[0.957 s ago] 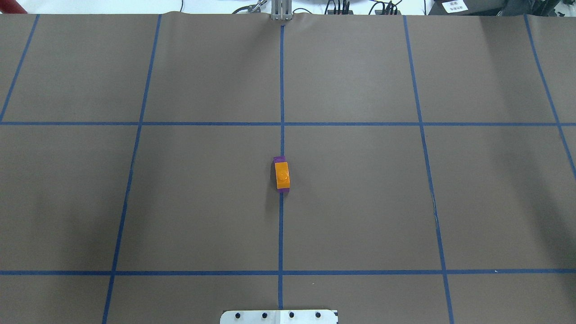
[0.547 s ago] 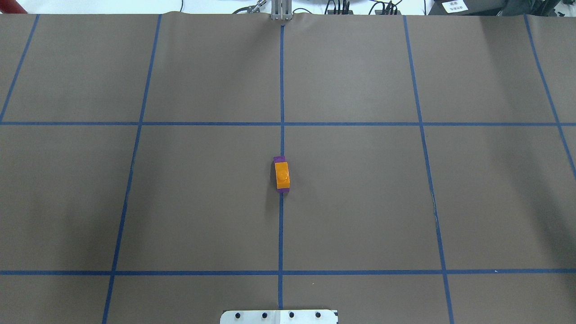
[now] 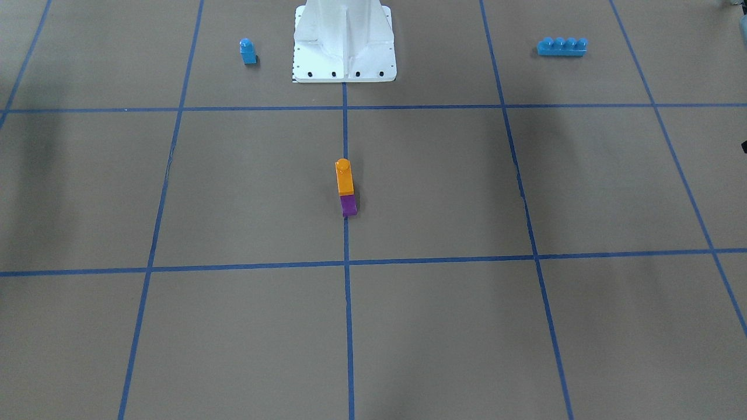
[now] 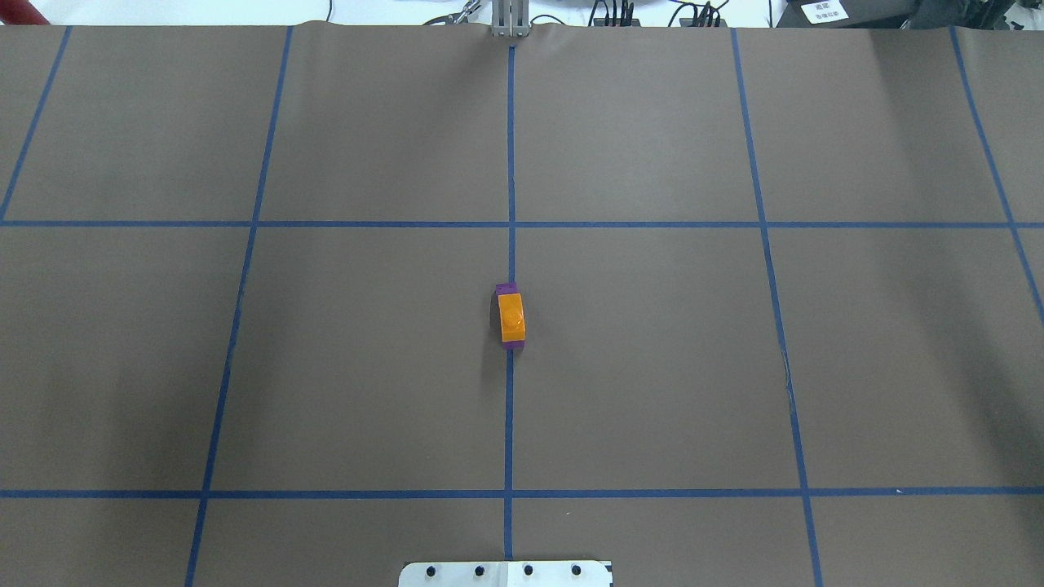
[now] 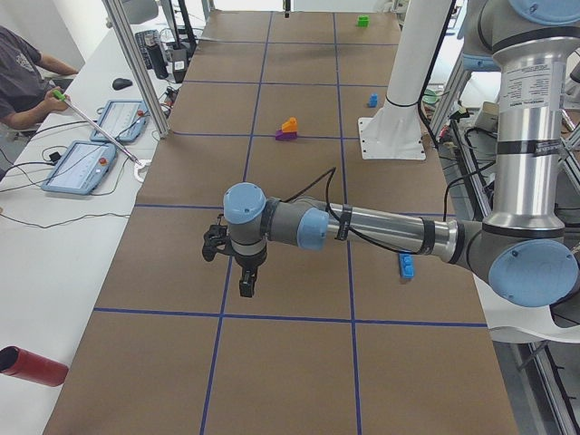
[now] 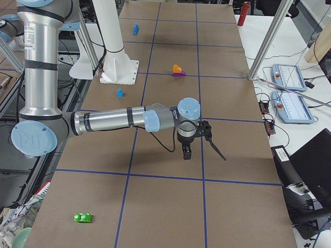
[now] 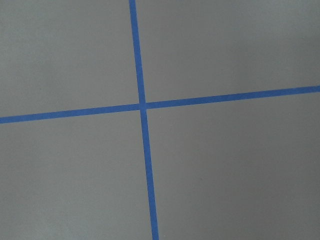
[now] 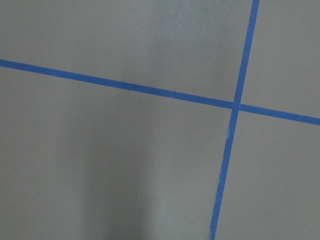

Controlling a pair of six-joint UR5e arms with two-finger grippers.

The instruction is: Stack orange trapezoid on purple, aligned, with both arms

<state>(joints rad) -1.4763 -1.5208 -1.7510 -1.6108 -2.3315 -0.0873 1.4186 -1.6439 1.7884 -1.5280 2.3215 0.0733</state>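
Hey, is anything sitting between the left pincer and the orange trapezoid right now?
Nothing visible. In the left side view, only bare taped table lies between the left pincer and the orange trapezoid, which already sits on the purple block.

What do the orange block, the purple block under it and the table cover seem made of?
The orange trapezoid: probably moulded plastic, slightly glossy, with a round stud on top. The purple: likely the same plastic, even colour, crisp edges. The table cover: seemingly matt brown paper, no shine, slightly wavy at its far edge.
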